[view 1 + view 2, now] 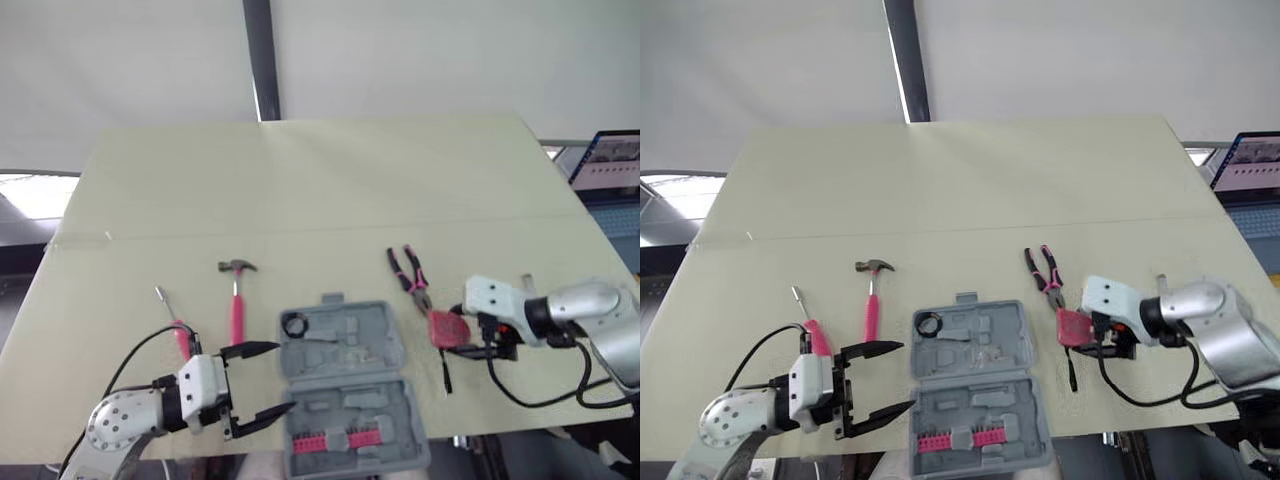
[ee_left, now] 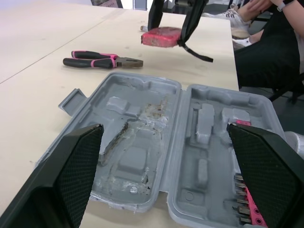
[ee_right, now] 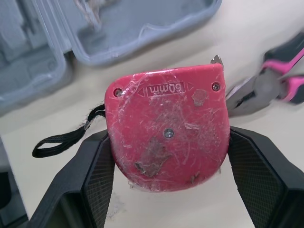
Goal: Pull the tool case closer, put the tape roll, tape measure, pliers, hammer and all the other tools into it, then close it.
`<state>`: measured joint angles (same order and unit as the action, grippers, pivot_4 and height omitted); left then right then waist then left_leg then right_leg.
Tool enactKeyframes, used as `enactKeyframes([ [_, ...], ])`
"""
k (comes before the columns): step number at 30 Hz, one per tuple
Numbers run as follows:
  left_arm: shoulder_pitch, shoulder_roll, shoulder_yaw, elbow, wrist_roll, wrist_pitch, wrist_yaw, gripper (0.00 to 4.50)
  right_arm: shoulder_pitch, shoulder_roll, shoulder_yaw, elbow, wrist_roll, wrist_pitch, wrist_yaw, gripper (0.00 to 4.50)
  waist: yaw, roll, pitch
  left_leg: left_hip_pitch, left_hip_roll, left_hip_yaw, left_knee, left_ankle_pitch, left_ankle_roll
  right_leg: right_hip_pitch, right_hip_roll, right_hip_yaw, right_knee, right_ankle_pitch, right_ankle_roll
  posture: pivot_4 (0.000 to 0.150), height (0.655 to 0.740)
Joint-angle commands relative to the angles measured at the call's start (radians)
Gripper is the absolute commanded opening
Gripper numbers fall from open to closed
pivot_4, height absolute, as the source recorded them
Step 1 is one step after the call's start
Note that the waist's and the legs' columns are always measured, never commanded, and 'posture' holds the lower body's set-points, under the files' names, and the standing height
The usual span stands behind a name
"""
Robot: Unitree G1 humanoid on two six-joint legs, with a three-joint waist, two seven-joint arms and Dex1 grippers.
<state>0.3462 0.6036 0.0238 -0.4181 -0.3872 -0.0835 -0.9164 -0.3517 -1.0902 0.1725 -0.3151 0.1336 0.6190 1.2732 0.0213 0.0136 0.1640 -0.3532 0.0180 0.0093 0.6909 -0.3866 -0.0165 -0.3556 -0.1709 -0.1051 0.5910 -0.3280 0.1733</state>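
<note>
left gripper (image 1: 285,377) spread wide at table's (image 1: 300,180) front edge, left of tool case (image 1: 380,345) | screwdriver (image 1: 175,322), hammer (image 1: 237,300) lie just past it | case open at front edge, tape roll (image 1: 294,324) in its far-left pocket | pliers (image 1: 410,275) right of case | right gripper (image 3: 169,137) clamps tape measure (image 3: 166,114) beside pliers' nose

Table (image 1: 300,190): case (image 1: 345,385), hammer (image 1: 236,300), pliers (image 1: 410,275), screwdriver (image 1: 175,325)

Silver arms (image 1: 592,305), white wrists (image 1: 492,297), black cables (image 1: 540,404), black mesh-padded pincer fingers (image 2: 76,166).
</note>
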Motion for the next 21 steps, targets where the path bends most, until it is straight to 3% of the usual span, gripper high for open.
enactKeyframes([
  [1, 0.028, -0.007, 0.018, -0.033, -0.016, 0.005, 0.018, 4.50, -0.157, -0.007, 0.161, -0.091, -0.071, 0.157, 0.051, 3.05, -0.002, 0.000, 0.000, 0.000, 0.000, 0.000, 0.000, 0.000, 0.000, 0.000, 0.000, 0.000, 0.000, 0.000, 0.000, 0.150, 0.7360],
  [10, 0.014, -0.005, 0.008, -0.014, 0.028, -0.009, 0.028, 4.50, -0.456, 0.157, 0.510, -0.110, -0.222, 0.348, 0.033, 3.05, -0.002, 0.000, 0.000, -0.002, 0.000, -0.001, 0.001, 0.000, 0.000, -0.002, 0.000, 0.000, 0.001, 0.000, 0.000, 0.150, 0.7360],
  [21, 0.039, -0.039, 0.019, -0.022, 0.046, -0.010, 0.080, 4.50, -0.606, 0.266, 0.709, -0.018, -0.328, 0.408, 0.021, 3.05, -0.024, 0.000, 0.000, -0.002, 0.000, -0.001, 0.000, 0.000, 0.000, -0.003, 0.000, -0.001, 0.002, 0.000, 0.000, 0.150, 0.7360],
])
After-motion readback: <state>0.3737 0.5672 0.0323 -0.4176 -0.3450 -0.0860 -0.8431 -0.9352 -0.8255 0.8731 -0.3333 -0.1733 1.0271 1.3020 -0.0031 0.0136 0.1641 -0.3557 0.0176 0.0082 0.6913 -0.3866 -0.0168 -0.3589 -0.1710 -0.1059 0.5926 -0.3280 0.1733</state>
